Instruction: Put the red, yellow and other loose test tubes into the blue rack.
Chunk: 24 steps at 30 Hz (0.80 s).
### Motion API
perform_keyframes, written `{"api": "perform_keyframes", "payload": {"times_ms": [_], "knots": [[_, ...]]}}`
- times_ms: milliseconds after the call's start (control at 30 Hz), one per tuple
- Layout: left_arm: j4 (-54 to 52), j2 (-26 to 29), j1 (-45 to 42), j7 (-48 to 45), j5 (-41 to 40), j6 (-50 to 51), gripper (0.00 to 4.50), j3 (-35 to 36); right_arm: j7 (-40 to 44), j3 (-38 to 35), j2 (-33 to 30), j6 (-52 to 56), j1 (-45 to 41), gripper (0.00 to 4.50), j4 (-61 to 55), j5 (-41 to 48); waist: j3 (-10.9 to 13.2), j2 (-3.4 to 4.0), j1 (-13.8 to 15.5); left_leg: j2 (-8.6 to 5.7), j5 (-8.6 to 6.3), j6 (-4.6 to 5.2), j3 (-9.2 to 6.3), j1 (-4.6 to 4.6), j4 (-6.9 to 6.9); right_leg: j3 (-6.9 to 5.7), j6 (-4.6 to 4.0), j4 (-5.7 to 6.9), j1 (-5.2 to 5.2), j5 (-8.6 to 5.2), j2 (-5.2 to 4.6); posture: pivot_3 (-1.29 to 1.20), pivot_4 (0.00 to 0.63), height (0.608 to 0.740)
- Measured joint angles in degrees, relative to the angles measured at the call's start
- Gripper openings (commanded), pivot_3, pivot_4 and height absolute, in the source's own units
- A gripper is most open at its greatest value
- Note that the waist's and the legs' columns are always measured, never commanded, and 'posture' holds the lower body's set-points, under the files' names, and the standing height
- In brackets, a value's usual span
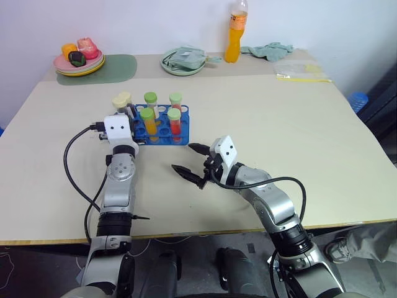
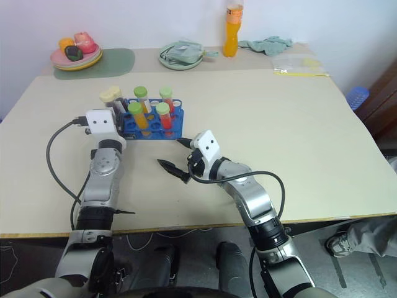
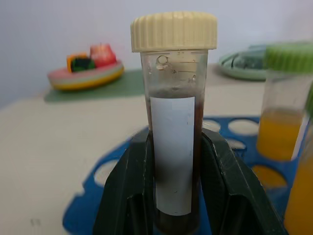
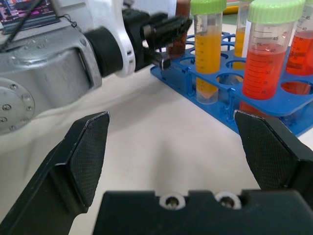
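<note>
Left claw [image 3: 173,196] grips brown tube [image 3: 173,147] at rack [image 1: 162,131] edge; right claw [image 1: 191,160] gapes.

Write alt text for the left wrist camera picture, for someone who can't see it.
The left gripper is shut on a test tube of dark brown liquid with a cream cap, upright over the blue rack. Tubes of orange liquid stand beside it.

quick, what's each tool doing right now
left tool: shut on the dark brown test tube, over the blue rack
right tool: open, empty
</note>
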Motion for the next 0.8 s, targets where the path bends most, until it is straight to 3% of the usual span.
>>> {"api": "perform_keyframes", "payload": {"times_ms": [100, 300, 433, 600, 800], "knots": [[0.96, 0.16, -0.19, 0.12, 0.12, -0.95, 0.73, -0.05, 0.01, 0.0, -0.01, 0.0, 0.0, 4.5, 0.0, -0.02, 0.0, 0.0, -0.01, 0.0, 0.0, 0.0, 0.0, 0.0, -0.01, 0.0, 0.0, 0.0, 0.0, 0.0, 0.01, 0.0, 0.15, 0.74], [1.89, -0.1, 0.97, 0.03, 0.3, -1.49, 3.55, -0.54, -0.13, -0.47, -0.34, -0.01, -0.02, 4.5, 0.0, 0.03, 0.0, 0.0, -0.11, 0.01, 0.0, 0.0, 0.0, 0.0, -0.01, 0.0, 0.0, 0.0, 0.0, 0.0, 0.01, 0.0, 0.15, 0.74], [-5.88, -0.38, 6.47, -1.67, -1.91, -2.2, 3.55, -0.14, 1.1, -2.55, -2.97, 0.11, -0.55, 4.5, -0.15, 1.11, 0.0, 0.0, -0.21, 0.02, 0.0, 0.0, 0.0, -0.01, -0.04, 0.02, 0.0, -0.01, -0.03, 0.0, 0.01, 0.0, 0.15, 0.74], [-22.13, 2.79, 16.87, -6.87, -7.97, 0.02, 3.55, 3.89, 5.32, -8.29, -11.67, 1.92, -1.16, 4.5, -3.34, 4.1, 0.0, 0.01, -0.15, 0.04, -0.01, 0.01, 0.02, 0.01, -0.07, 0.04, -0.01, -0.03, -0.02, -0.01, 0.0, 0.0, 0.15, 0.74], [-32.95, 14.79, 36.11, -19.94, -15.91, 8.93, 3.55, 10.65, 8.1, -15.9, -23.18, 2.03, 0.43, 4.5, 0.03, 4.77, 0.01, 0.08, -0.2, 0.07, -0.05, 0.09, 0.14, 0.06, -0.09, 0.07, -0.03, -0.07, 0.03, -0.03, 0.02, 0.0, 0.15, 0.74]]}}
